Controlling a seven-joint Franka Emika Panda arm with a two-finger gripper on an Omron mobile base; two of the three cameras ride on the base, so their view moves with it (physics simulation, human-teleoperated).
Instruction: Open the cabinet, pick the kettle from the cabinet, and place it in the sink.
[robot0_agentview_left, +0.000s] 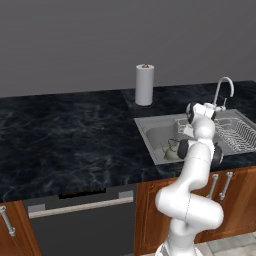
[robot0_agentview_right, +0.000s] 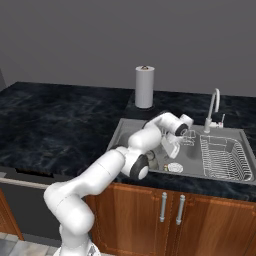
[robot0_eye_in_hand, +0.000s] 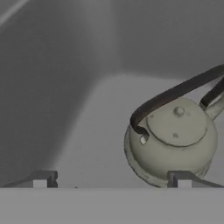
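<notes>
Hand view: kettle (robot0_eye_in_hand: 175, 140) upright in sink (robot0_eye_in_hand: 65, 87)

Evenly and rather dimly lit, rendered, with no clear light source and no hard shadows. Soft and low in resolution throughout, jagged along edges; faint pale sheen on the dark marbled counter (robot0_agentview_left: 65, 130). Hazy and washed-out in the hand view, with only a weak shadow under the kettle (robot0_eye_in_hand: 173, 142).

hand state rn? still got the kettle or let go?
Hand: open, holding nothing. Its fingertips stand wide apart, and the kettle sits free on the sink floor in front of them.
</notes>
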